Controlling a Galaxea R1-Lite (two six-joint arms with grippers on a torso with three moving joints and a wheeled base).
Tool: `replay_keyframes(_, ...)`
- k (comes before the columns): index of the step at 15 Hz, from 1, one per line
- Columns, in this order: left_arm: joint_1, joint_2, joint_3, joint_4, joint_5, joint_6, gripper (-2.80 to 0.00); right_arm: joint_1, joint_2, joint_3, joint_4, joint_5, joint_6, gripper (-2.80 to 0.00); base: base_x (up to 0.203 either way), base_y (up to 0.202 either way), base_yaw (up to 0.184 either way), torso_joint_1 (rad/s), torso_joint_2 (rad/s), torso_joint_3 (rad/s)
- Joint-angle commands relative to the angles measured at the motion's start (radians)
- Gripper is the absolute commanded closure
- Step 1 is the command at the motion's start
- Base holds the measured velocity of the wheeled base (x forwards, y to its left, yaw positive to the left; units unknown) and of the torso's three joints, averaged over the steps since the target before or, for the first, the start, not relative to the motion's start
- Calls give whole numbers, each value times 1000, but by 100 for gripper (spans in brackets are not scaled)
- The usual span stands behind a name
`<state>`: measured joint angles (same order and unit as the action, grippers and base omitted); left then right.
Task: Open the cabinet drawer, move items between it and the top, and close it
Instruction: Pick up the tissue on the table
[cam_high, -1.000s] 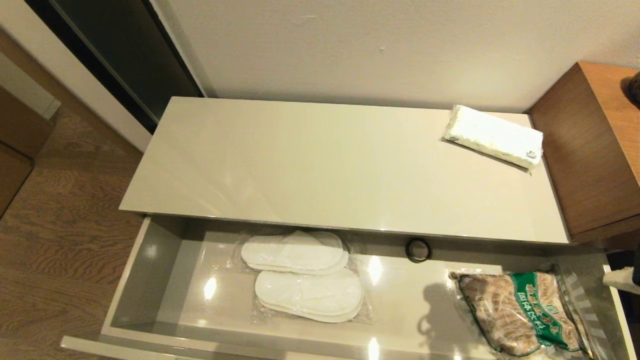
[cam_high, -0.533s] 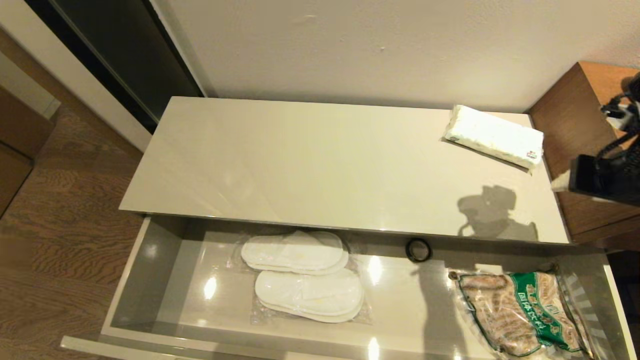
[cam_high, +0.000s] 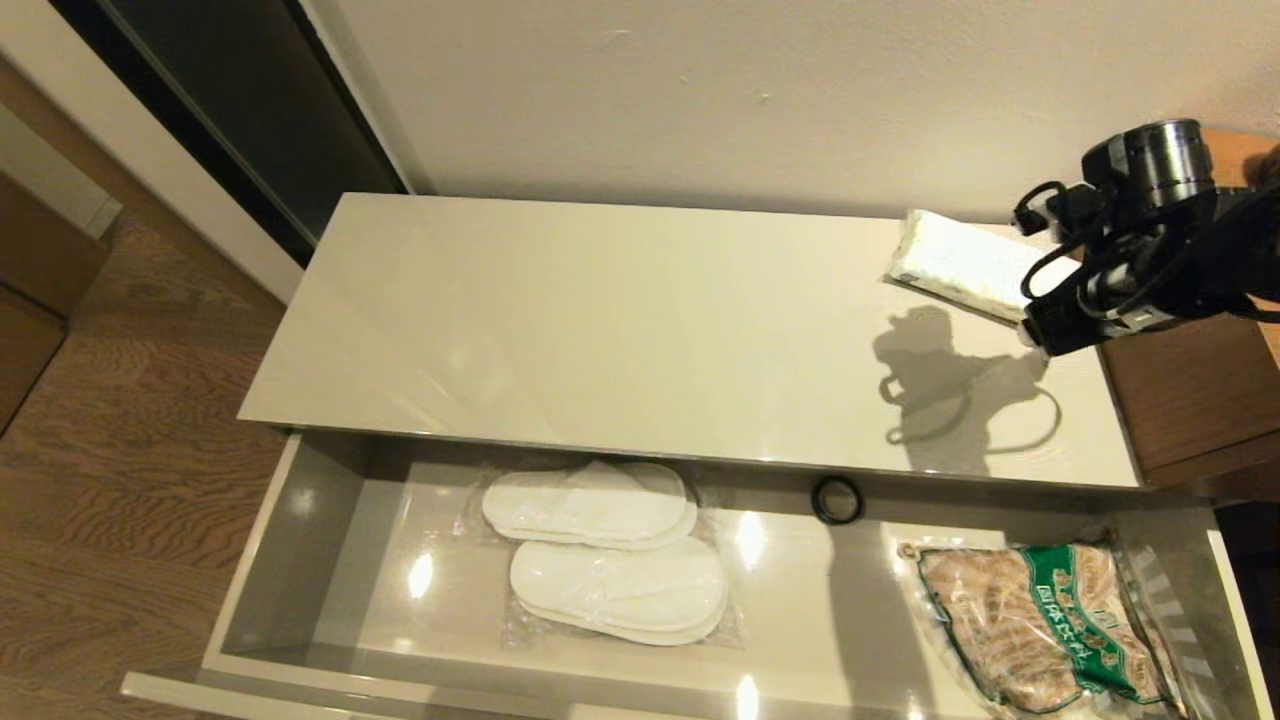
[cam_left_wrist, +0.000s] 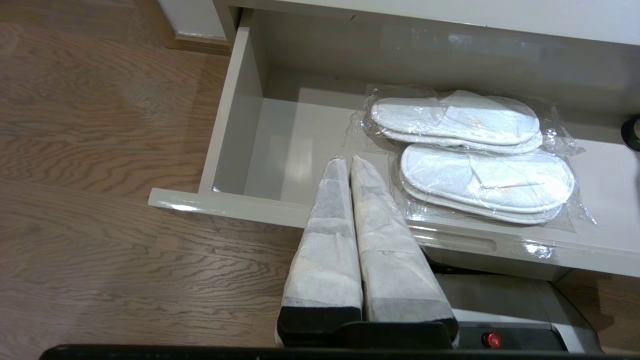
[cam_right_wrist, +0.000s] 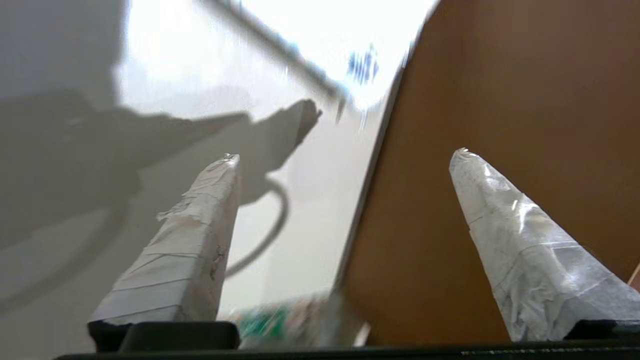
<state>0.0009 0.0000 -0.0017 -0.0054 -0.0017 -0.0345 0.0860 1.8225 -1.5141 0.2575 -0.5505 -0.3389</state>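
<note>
The cabinet drawer (cam_high: 290, 540) stands pulled out, grey inside. The white slippers in their clear bag (cam_high: 610, 550) lie on its floor left of centre. On the far right end of the top (cam_high: 600, 320) lies the white tissue pack (cam_high: 950, 262), its right end hidden by my right arm. My right gripper (cam_high: 1030, 335) hangs open just in front of that pack, above the top's right edge; in the right wrist view the right gripper (cam_right_wrist: 345, 155) is empty and the tissue pack (cam_right_wrist: 310, 35) is ahead. My left gripper (cam_left_wrist: 345, 160) is shut and empty over the drawer's front panel, beside the slippers (cam_left_wrist: 480, 165).
A green-labelled bag of brown food (cam_high: 1040, 625) lies at the drawer's right end. A small black ring (cam_high: 836, 499) sits at the drawer's back. The brown wooden cabinet (cam_high: 1190, 380) stands against the top's right end. Wooden floor (cam_high: 120, 450) lies to the left.
My right arm has come down from beside the drawer's right end and moved back and left over the top, now partly covering the tissue pack. Nothing else moved.
</note>
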Motion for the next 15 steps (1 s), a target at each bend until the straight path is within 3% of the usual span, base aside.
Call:
replay_keyframes(1, 1, 0, 0, -1, 0, -1, 0, 3, 73, -47, -47, -11, -78, -280, 0, 0, 0, 0, 0, 0)
replay_keyframes(4, -1, 0, 0, -1, 0, -1, 0, 19, 133, -178, -38, -25, -135, -280, 0, 0, 0, 0, 0, 0)
replay_keyframes(9, 1, 0, 0, -1, 0, -1, 0, 26, 210, -238, -36, -25, -247, -280, 0, 0, 0, 0, 0, 0)
replay_keyframes(12, 1, 0, 0, -1, 0, -1, 0, 25, 252, -258, -43, -25, -266, -280, 0, 0, 0, 0, 0, 0)
replay_keyframes(15, 1, 0, 0, -1, 0, -1, 0, 24, 325, -372, -46, -25, -269, -280, 0, 0, 0, 0, 0, 0)
